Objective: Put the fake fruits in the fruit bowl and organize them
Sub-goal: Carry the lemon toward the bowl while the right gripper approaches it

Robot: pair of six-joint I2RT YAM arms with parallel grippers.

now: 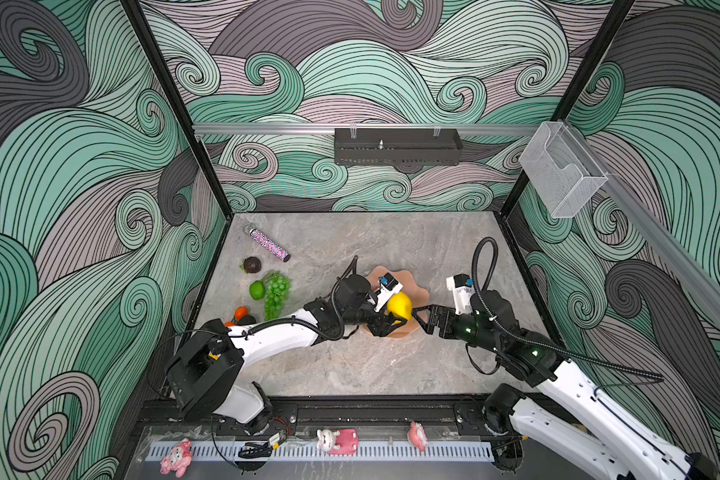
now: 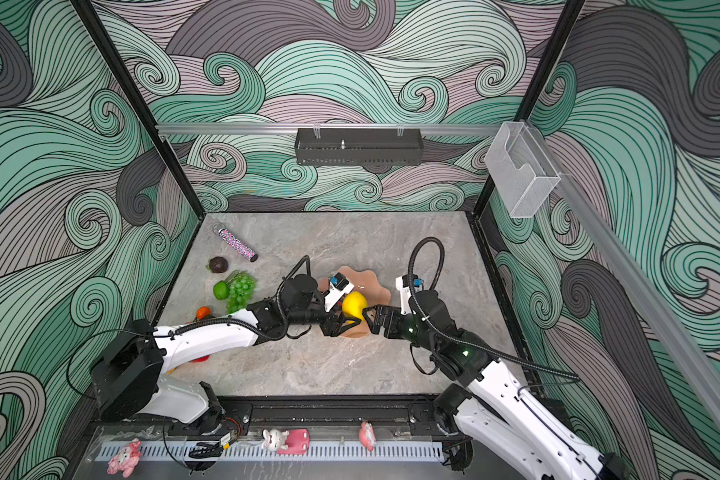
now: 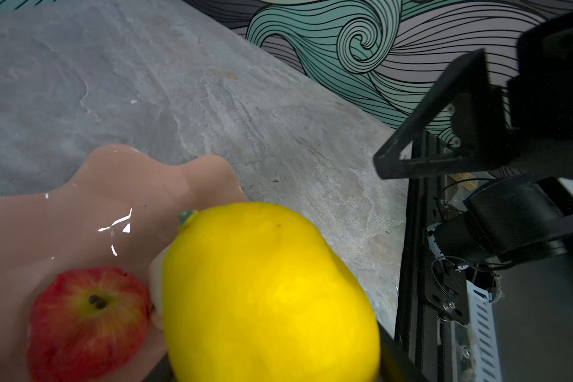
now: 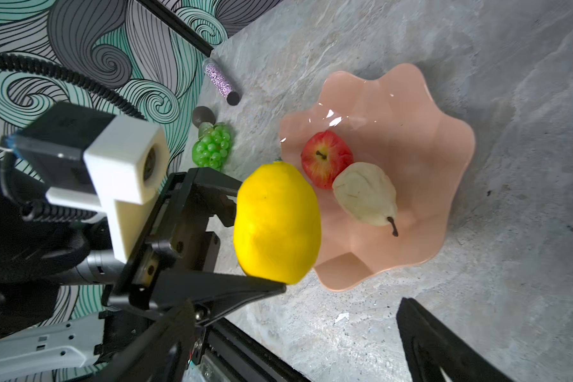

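Right wrist view: my left tool (image 4: 262, 236) is clamped on a yellow lemon (image 4: 277, 223) at the scalloped rim of the pink fruit bowl (image 4: 444, 109). A red apple (image 4: 326, 158) and a pear (image 4: 364, 193) touch at its centre, with bare room around them. My right tool (image 1: 421, 319) stands apart, just beside the lemon, over open surface (image 4: 510, 264).

there was one bowl (image 4: 411, 109), holding two fruits: one apple (image 4: 326, 158) and one pear (image 4: 364, 193). one lemon (image 4: 277, 225) was off the desk (image 1: 371, 361). on it lay one lime (image 1: 257, 290), one bunch of grapes (image 1: 277, 293), at least two dark round fruits (image 1: 252, 264), at least one orange (image 1: 241, 312) and one sparkly tube (image 1: 269, 245). three small toys (image 1: 337, 441) sat in front.
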